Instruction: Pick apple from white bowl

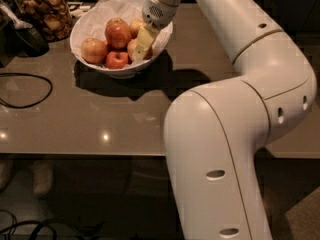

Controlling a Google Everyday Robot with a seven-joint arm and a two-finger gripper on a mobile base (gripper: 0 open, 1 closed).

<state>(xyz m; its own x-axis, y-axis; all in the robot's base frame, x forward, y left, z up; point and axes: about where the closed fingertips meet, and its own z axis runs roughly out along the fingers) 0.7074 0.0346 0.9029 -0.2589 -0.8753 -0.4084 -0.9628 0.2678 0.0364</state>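
Note:
The white bowl, lined with crumpled white paper, stands at the back left of the table. It holds several apples. My gripper reaches down into the bowl's right side, right beside a pale yellow-orange apple with a pink blush, which it partly hides. A larger red-streaked apple lies in the middle, a small all-red apple at the front, another pale orange apple on the left, and a yellowish one at the back.
A glass jar of brown snacks stands left of the bowl beside a dark object. A black cable loops on the brown table. My big white arm fills the right foreground.

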